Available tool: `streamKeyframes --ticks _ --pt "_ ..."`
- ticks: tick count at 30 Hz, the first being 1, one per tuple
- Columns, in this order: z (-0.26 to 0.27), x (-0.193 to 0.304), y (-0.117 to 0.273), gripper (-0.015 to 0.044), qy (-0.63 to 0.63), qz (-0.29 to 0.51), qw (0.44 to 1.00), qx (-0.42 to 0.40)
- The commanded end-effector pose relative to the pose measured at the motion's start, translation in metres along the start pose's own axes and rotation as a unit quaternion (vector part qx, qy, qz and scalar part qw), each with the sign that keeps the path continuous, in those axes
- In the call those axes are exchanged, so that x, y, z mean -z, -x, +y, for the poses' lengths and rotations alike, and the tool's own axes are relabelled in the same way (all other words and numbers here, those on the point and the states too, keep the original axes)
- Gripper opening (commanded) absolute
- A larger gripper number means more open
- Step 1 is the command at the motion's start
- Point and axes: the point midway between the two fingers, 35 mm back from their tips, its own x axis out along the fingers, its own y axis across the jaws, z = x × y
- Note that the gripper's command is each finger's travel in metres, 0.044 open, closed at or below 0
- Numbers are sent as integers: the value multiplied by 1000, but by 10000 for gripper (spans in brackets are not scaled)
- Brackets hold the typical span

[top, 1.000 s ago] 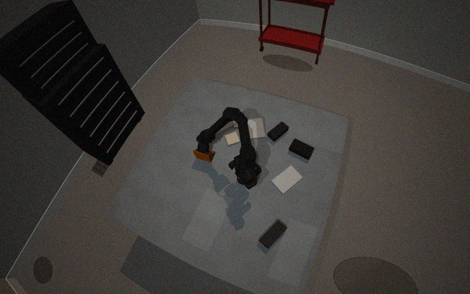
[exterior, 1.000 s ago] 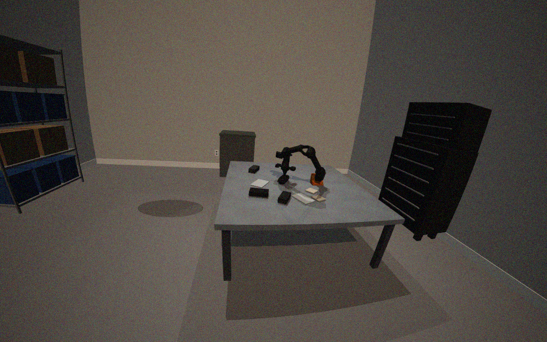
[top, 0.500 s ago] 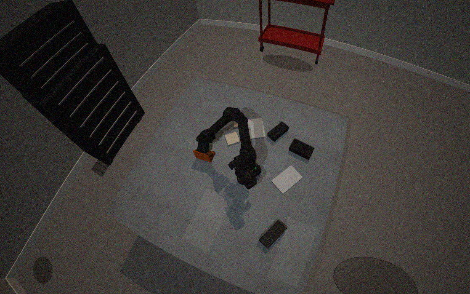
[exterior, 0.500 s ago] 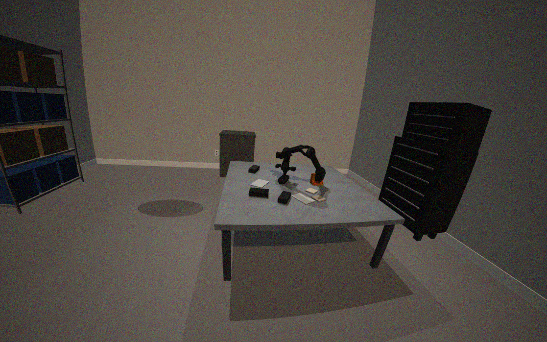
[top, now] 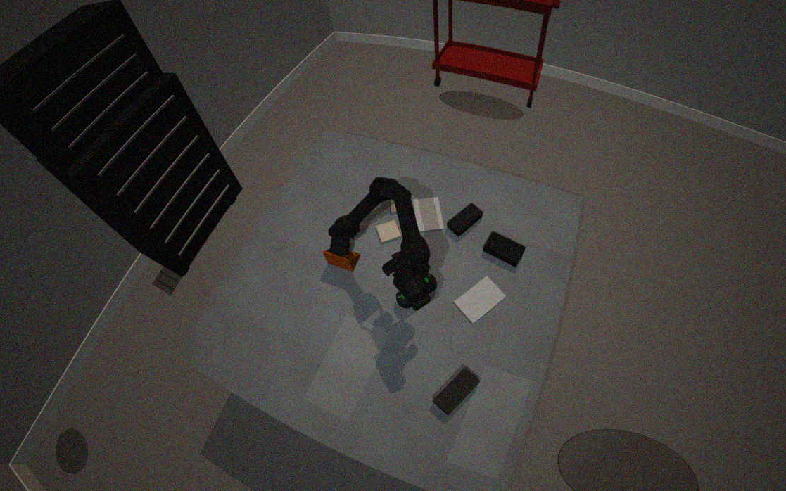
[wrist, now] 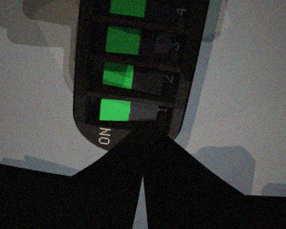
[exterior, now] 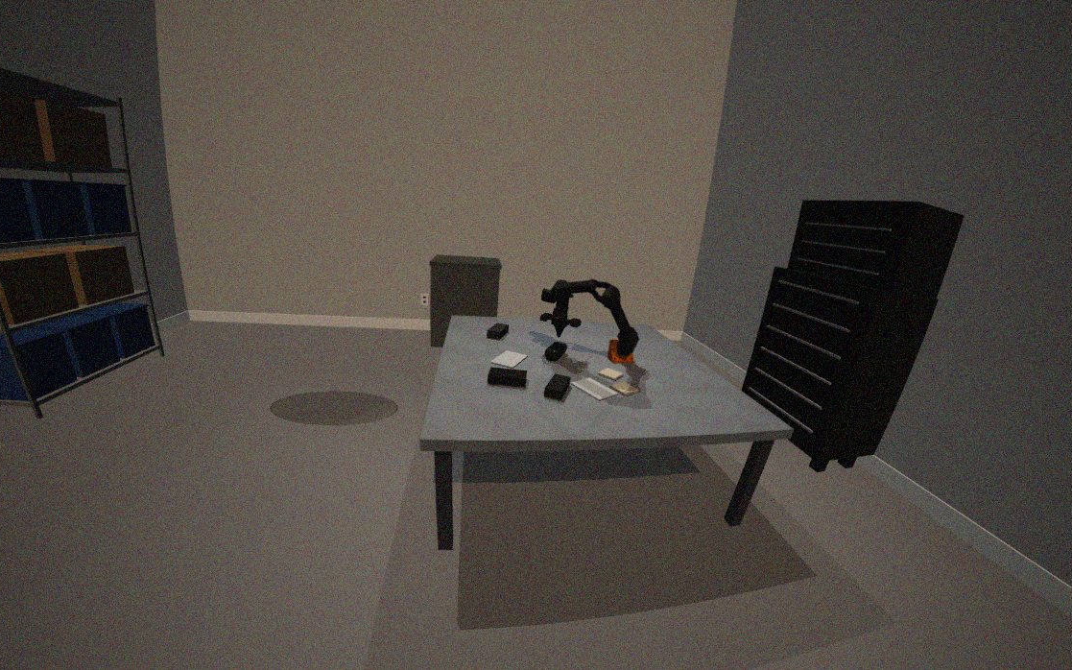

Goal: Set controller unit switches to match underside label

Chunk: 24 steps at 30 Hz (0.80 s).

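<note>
The dark grey controller unit (exterior: 556,350) (wrist: 82,59) sits on its base, label hidden. In the top view my hand covers most of it. The wrist view shows switch 1 (wrist: 114,110), switch 2 (wrist: 118,76), switch 3 (wrist: 123,41) and part of switch 4 (wrist: 127,7), their green ends on the ON-mark side. Greens 1 and 2 look brighter and narrower than 3 and 4; I cannot tell surely which ends are down. Switches 5 and 6 are out of that view. My gripper (exterior: 559,334) (wrist: 146,135) is shut and empty, tips just above the unit's switch 1 end; contact is unclear.
On the bench (top: 274,292) (exterior: 473,416) lie dark modules (top: 464,219) (top: 504,248) (top: 456,390), a white panel (top: 479,299) (exterior: 509,359), a pale tray (top: 428,214) (exterior: 595,388) and a small beige plate (top: 388,231) (exterior: 610,374) near the orange arm base (top: 340,260) (exterior: 620,352).
</note>
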Motion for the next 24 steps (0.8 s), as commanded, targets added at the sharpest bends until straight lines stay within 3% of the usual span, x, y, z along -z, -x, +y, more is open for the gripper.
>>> streamKeyframes --ticks 1,24 --pt "-1 -13 2 0 4 0 1000 2" --pt "-2 -13 -30 0 4 -1 1000 3"
